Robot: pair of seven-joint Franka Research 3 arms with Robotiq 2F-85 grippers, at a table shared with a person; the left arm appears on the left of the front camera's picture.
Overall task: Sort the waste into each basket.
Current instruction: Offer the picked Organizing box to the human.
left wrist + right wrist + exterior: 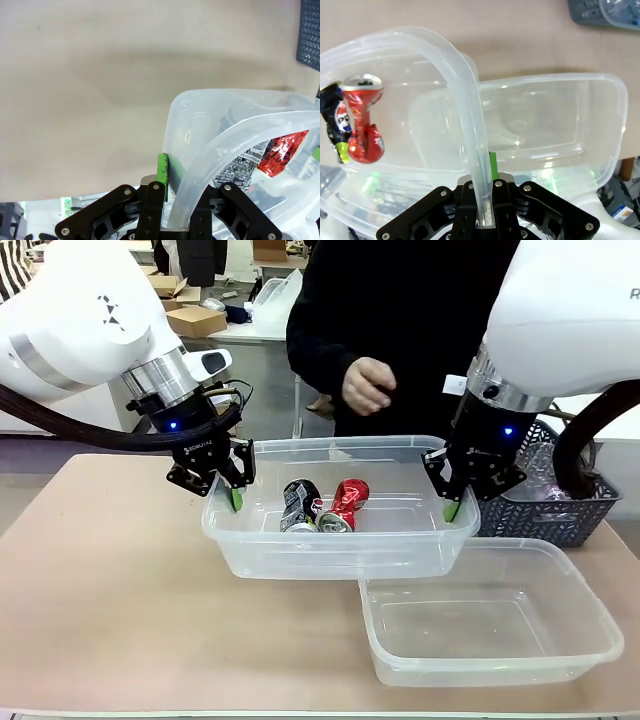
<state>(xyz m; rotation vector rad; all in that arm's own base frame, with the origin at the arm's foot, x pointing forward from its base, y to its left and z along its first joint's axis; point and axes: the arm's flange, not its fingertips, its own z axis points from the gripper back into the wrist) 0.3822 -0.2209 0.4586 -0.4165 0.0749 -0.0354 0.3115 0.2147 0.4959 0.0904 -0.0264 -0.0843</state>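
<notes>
A clear plastic tub hangs between both arms, well above the table. Inside lie a crushed red can and a black-and-yellow can. My left gripper is shut on the tub's left rim, with a green pad against the outer wall. My right gripper is shut on the right rim. The right wrist view shows the red can and the black can inside the tub. An empty clear tub sits at front right.
A dark lattice basket holding clear bottles stands at the far right, behind my right arm. A person stands across the table with one hand above the held tub. The tan tabletop is bare at left and front.
</notes>
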